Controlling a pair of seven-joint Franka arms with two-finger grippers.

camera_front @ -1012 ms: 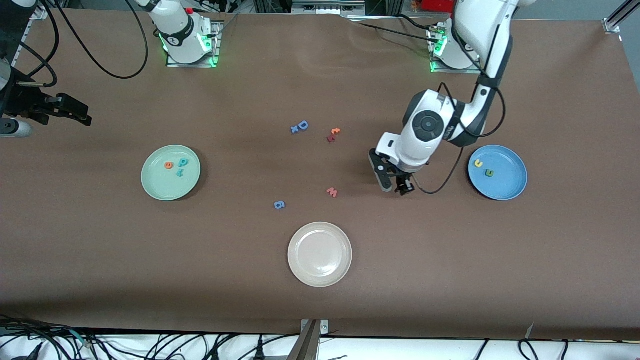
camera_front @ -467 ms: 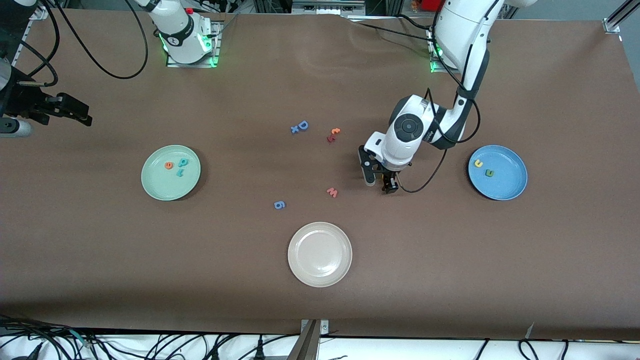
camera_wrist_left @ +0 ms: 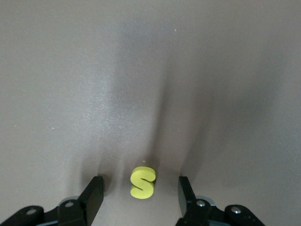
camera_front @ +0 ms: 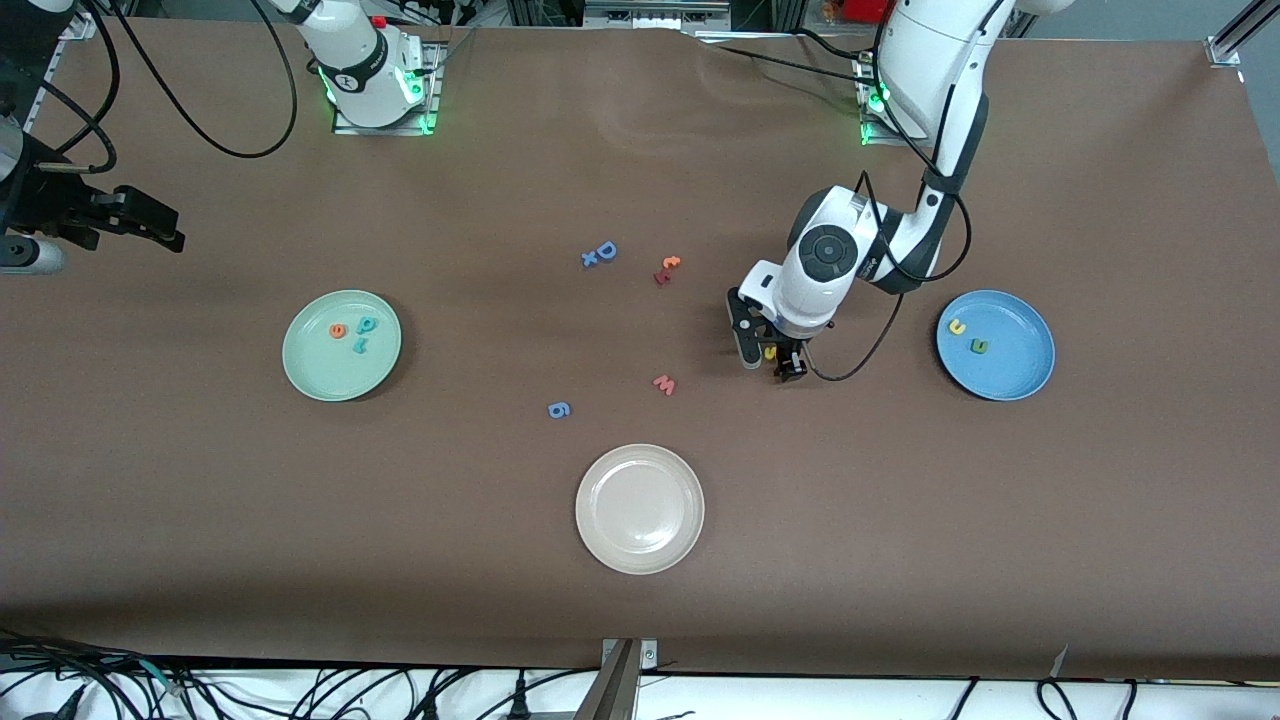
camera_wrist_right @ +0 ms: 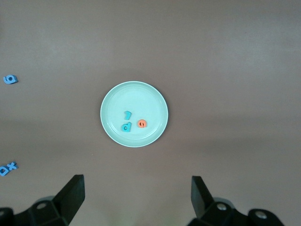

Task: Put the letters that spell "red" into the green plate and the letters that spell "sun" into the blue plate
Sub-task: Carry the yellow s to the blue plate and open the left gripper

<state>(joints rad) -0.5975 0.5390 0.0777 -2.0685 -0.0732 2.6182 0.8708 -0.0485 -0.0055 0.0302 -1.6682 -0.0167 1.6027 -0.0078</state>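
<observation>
The yellow s lies flat on the brown table between the blue plate and the pink w. My left gripper is down around it and open, with a gap on each side of the s. The blue plate holds the yellow u and the dark green n. The green plate holds the orange e, teal d and teal r. My right gripper waits open, high over the right arm's end of the table.
A cream-white plate sits nearest the front camera. Loose on the table's middle are a pink w, a blue 6, a blue D with an x and an orange-and-red pair.
My left gripper has moved from nearer the blue plate toward the table's middle and settled around the yellow s. The right arm has not moved.
</observation>
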